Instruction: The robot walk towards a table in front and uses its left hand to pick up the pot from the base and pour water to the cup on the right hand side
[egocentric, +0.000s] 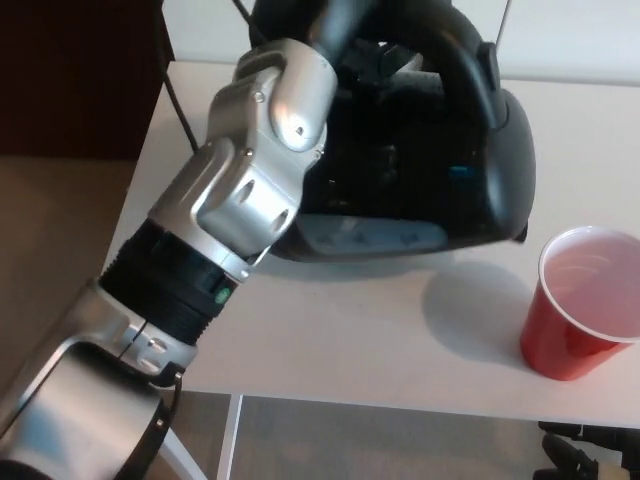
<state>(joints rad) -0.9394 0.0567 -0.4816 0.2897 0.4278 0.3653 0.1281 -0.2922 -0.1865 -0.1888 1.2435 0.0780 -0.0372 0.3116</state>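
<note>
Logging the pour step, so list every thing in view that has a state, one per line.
Black round-bodied electric kettle pot: off the table, held up by its handle, tipped, spout towards the cup.
Red plastic cup: upright on the table, open top, contents not clear.
White table: carries the cup; the pot's shadow lies on it.
Left hand: shut on the pot's handle.
Right hand: partly in view.
</note>
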